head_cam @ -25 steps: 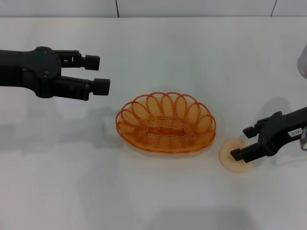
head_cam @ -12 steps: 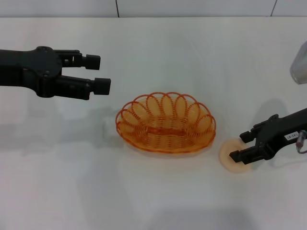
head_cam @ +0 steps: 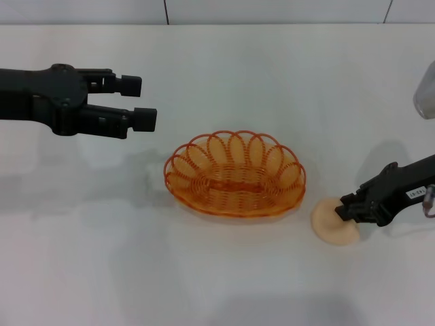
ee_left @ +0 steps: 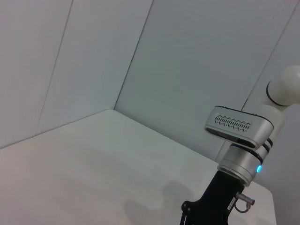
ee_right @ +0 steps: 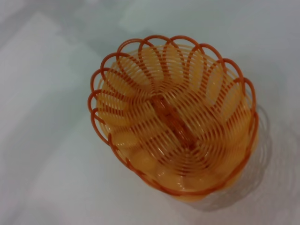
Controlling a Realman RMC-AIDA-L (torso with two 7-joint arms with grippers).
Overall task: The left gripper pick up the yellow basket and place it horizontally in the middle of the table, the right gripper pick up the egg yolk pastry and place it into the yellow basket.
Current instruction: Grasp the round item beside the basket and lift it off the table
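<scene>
The yellow basket (head_cam: 234,173) lies lengthwise across the middle of the white table (head_cam: 224,285); it also fills the right wrist view (ee_right: 173,126) and is empty. The egg yolk pastry (head_cam: 327,223) lies on the table just right of the basket. My right gripper (head_cam: 342,209), with its white label, is low on the pastry's right edge, its fingers drawn in on it. My left gripper (head_cam: 138,102) hangs open and empty above the table, to the left of and behind the basket. The pastry is out of sight in both wrist views.
The table's back edge meets a white wall (head_cam: 272,10). A silver-white segment of my right arm (head_cam: 427,92) shows at the right edge of the head view and again in the left wrist view (ee_left: 239,140).
My right gripper has come down onto the pastry and its fingers have closed from a wide straddle to a narrow grip. The left gripper and the basket have not moved.
</scene>
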